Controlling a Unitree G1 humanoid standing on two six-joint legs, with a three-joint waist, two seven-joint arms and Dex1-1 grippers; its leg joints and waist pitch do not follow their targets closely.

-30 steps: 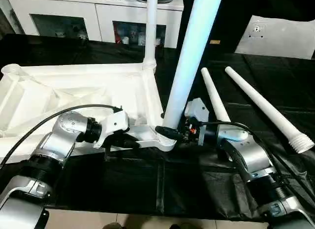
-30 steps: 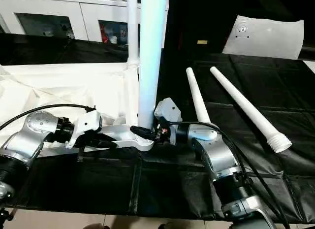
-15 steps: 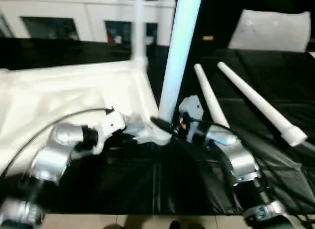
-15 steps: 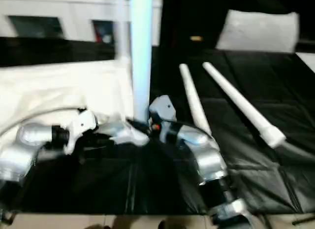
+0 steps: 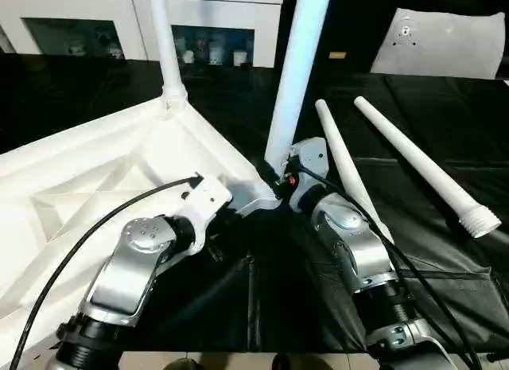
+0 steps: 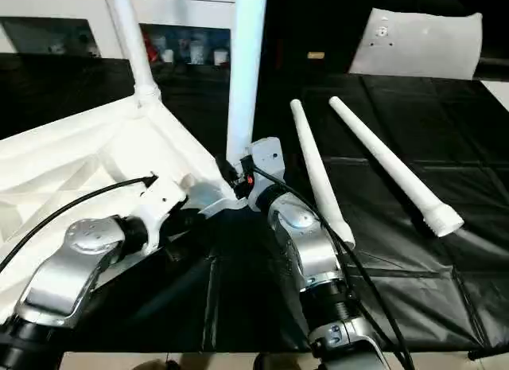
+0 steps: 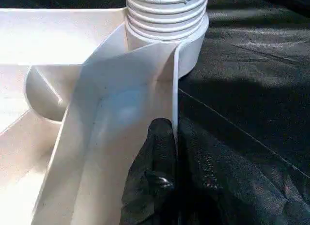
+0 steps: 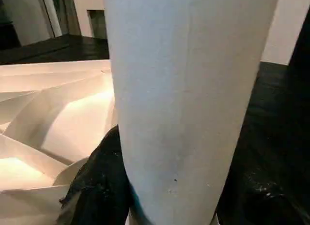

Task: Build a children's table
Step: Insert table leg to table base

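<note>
The white tabletop [image 5: 79, 187] lies upside down on the black cloth, ribs up. One leg [image 5: 159, 36] stands upright in its far corner socket. A second leg [image 5: 298, 75] stands in the near corner socket, its threaded end [image 7: 167, 17] seated there. My left gripper [image 5: 228, 219] is shut on the tabletop's thin rim wall just beside that socket, with a finger [image 7: 155, 152] on each side of the wall. My right gripper [image 5: 278, 179] is shut on the base of the near upright leg [image 8: 189, 104], with black fingers [image 8: 97, 186] on both of its sides.
Two loose white legs [image 5: 346, 167] [image 5: 417, 163] lie on the black cloth to the right. A flat white sheet [image 5: 449, 44] with a small hole lies at the back right. A white cabinet [image 5: 215, 12] with glass doors stands behind the table.
The tabletop has swung round on the cloth about its near corner, carrying the far corner and its leg to the left. Both grippers have kept their hold.
</note>
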